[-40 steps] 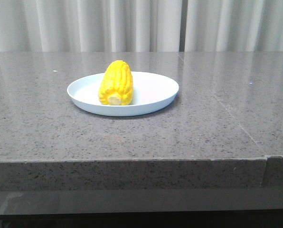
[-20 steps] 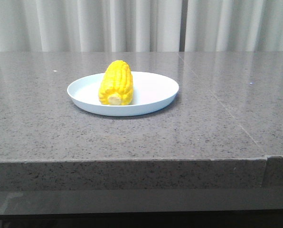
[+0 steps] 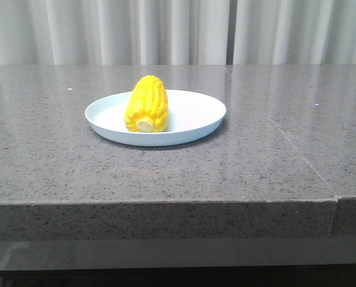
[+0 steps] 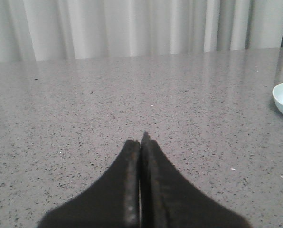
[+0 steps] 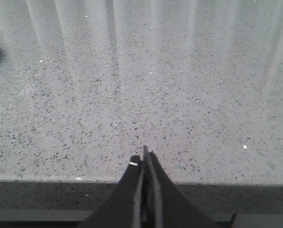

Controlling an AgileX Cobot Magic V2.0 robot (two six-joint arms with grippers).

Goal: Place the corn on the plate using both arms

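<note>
— On the pale blue-white plate [image 3: 193, 113], left of its middle, lay the corn cob [image 3: 146, 104], its pale cut end turned toward the front camera. Was any step still in hand?

— By my reading, none of the carrying. The placing looked finished, and both arms were out of the front view altogether.

— And the claws?

— The left claw [image 4: 141, 142] was clenched, its two black fingers pressed flat together with nothing between them, well above the grey speckled tabletop [image 3: 273, 161]. The right claw [image 5: 145, 159] was clenched and empty too, near the tabletop's front edge. Each wrist view caught only a sliver of the plate's rim at its border, so both sat well apart from it.

— What would a next move call for?

— Little, I judged: holding the arms clear so nothing nudged the plate.

— How did the cob look?

— Short, bright yellow, with neat rows of kernels and a glossy, plastic-looking skin; it lay on its side, wholly inside the low rim.
</note>
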